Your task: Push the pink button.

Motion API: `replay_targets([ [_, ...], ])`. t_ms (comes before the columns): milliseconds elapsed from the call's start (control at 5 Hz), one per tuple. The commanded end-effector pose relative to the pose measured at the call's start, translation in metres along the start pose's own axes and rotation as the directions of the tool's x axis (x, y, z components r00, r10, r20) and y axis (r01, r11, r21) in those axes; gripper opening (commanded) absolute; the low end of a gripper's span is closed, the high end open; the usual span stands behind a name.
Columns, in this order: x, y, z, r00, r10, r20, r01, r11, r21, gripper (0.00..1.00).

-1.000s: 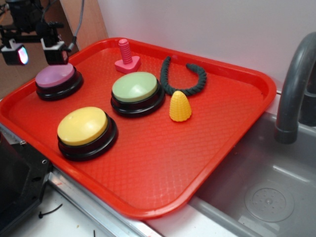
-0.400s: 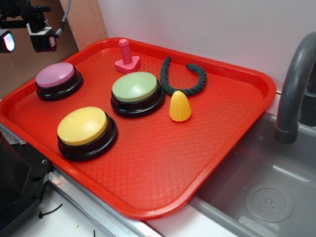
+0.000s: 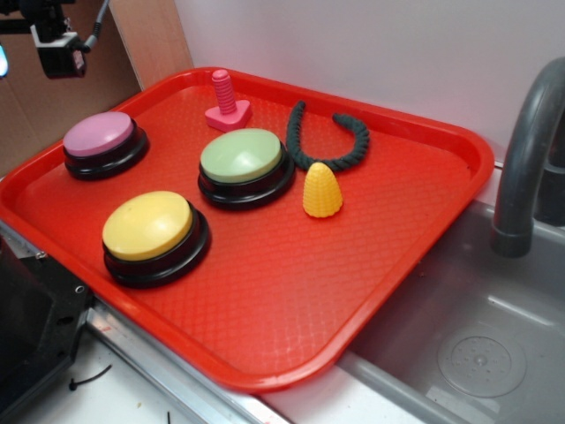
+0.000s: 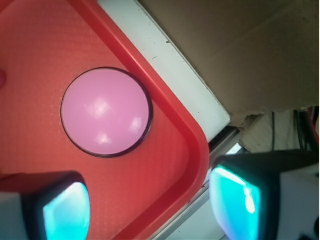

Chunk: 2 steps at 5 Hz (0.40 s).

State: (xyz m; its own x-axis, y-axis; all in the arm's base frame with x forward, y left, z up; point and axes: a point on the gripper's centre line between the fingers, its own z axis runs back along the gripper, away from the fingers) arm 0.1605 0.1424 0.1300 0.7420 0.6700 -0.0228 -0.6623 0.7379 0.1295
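Observation:
The pink button (image 3: 99, 134), a mauve dome on a black base, stands at the far left corner of the red tray (image 3: 291, 283). My gripper (image 3: 31, 60) hangs high above and to the left of it, partly cut off by the frame edge. In the wrist view the pink button (image 4: 106, 111) lies well below, near the tray's rim (image 4: 180, 125). My gripper (image 4: 150, 207) is open, with only the tray and its rim showing between the two glowing teal fingertips (image 4: 65, 212). Nothing touches the button.
On the tray also sit a green button (image 3: 240, 157), a yellow button (image 3: 146, 224), a bright pink screw (image 3: 226, 102), a dark curved rope (image 3: 328, 137) and a yellow corn toy (image 3: 321, 190). A grey faucet (image 3: 530, 150) and sink (image 3: 477, 344) lie to the right. Cardboard (image 3: 150, 35) stands behind.
My gripper has risen from just above the pink button and drifted up and to the left, towards the frame's corner. The button and other things have not moved.

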Motion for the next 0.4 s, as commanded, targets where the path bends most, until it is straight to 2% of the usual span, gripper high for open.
replay_targets([
  [0,-0.0011,0.0162,0.0346,0.997,0.021,0.078,-0.022,1.000,0.012,1.00],
  [200,-0.0025,0.0159,0.0418,0.996,0.021,0.089,-0.023,1.000,0.015,1.00],
])
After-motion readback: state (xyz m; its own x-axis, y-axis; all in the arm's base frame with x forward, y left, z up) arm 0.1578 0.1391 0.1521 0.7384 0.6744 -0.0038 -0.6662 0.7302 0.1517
